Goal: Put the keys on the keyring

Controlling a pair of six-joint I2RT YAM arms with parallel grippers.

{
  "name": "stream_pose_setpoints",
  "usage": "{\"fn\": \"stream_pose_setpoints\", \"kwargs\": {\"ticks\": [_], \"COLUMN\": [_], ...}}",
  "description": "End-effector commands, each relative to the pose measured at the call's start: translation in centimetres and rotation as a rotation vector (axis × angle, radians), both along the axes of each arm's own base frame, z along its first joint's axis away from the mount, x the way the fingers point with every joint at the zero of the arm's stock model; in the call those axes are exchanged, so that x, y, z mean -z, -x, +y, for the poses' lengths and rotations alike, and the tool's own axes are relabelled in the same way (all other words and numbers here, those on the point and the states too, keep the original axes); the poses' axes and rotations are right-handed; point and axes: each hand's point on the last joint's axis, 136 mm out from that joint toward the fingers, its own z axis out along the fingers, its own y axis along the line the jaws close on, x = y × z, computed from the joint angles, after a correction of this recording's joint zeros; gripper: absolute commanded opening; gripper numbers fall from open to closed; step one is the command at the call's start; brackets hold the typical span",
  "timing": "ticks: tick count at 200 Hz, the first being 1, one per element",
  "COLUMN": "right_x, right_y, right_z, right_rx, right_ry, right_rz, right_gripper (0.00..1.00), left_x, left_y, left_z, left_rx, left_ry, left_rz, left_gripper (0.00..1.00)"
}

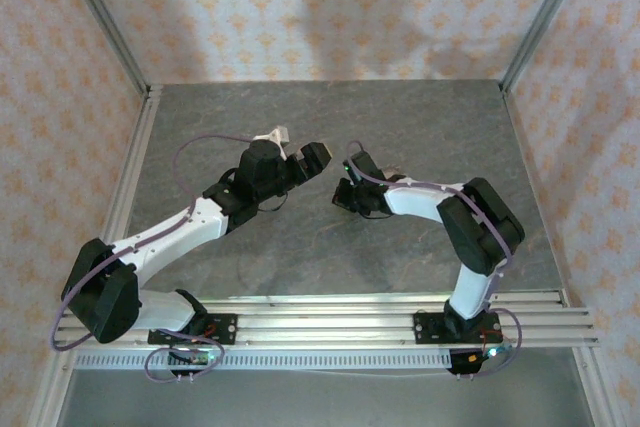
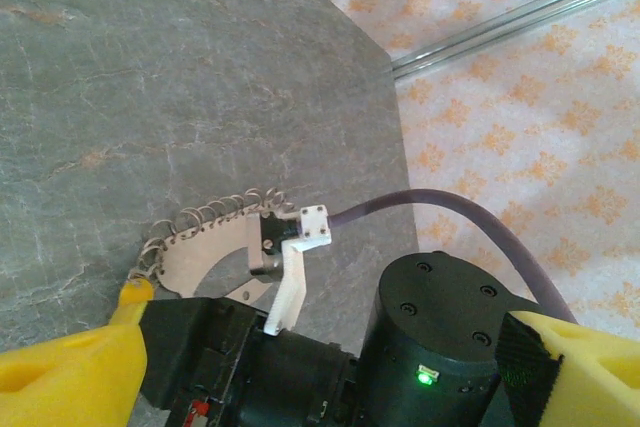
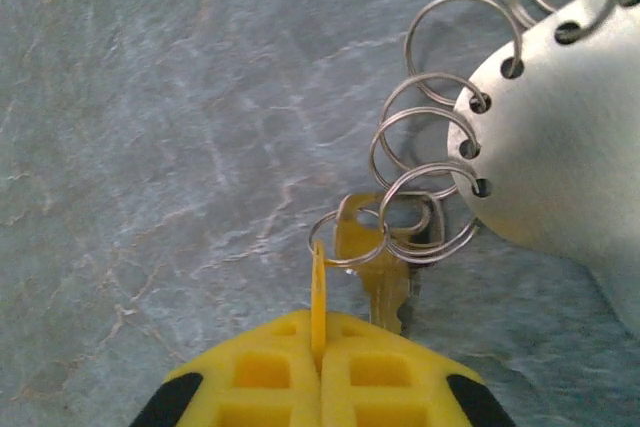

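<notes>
Key (image 3: 386, 275) lies flat under the keyring (image 3: 345, 263), just ahead of the right tool (image 3: 320, 335).

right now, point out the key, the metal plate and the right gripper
key (image 3: 388, 292): right wrist view, on its blade
metal plate (image 3: 560, 147): right wrist view, bare flat face
right gripper (image 3: 320, 342): right wrist view, seam between fingertips

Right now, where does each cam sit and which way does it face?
Top external: above, behind the bases, looking down on the table; left arm and right arm show whole.
Left wrist: on the left arm, facing across the table at a ringed metal plate; its yellow fingers at both bottom corners.
Right wrist: low, facing down at the key; its fingers shut together.
Both wrist views share the plate.
</notes>
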Motion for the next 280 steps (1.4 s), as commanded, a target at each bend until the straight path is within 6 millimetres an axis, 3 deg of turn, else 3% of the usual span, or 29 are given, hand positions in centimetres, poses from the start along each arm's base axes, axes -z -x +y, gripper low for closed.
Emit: {"fn": "stream_pose_setpoints", "kwargs": {"ticks": [1,18,34,66,84,108,142,182,210,236,280], "right_x": [-1.4,-3.1,-5.7,-10.4,-12.8,-16.0,-18.5,-18.2,-17.4,-16.1,-10.3], "right_y": [-0.4,0.0,0.1,-0.2,-0.5,-0.7,-1.0,-1.4,-1.0,-0.8,-0.7], "right_z": [2.4,3.8,3.5,1.1,-1.5,-6.1,-14.3,-24.1,-27.8,-31.1,-35.6], "right_rx": [-0.041,-0.094,-0.102,-0.095,-0.056,0.023,0.218,0.534,0.653,0.720,0.757], "right_ry": [-0.008,-0.030,-0.043,-0.004,0.011,0.056,0.173,0.412,0.520,0.604,0.782], "right_rz": [-0.039,-0.059,-0.107,-0.197,-0.247,-0.328,-0.426,-0.572,-0.718,-0.700,-0.513], "right_gripper": [0.26,0.48,0.65,0.77,0.85,0.96,1.00,1.00,1.00,1.00,1.00], "left_x": [-0.4,-0.4,-0.6,-1.4,-1.9,-2.6,-3.0,-4.0,-3.2,-0.8,4.9], "left_y": [0.4,0.4,0.4,0.6,0.8,0.9,0.4,0.5,1.2,1.5,0.7], "left_z": [0.5,0.5,0.6,1.0,1.8,4.2,10.4,17.8,22.0,25.0,27.3], "left_rx": [-0.010,-0.009,-0.008,-0.010,-0.018,-0.068,-0.238,-0.482,-0.564,-0.594,-0.588], "left_ry": [-0.011,-0.014,-0.019,-0.044,-0.102,-0.247,-0.500,-0.823,-0.982,-1.012,-1.114], "left_rz": [-0.012,-0.014,-0.017,-0.039,-0.058,-0.091,-0.123,-0.277,-0.313,-0.307,-0.267], "left_gripper": [0.92,0.92,0.92,0.93,0.94,0.95,0.98,1.00,1.00,1.00,1.00]}}
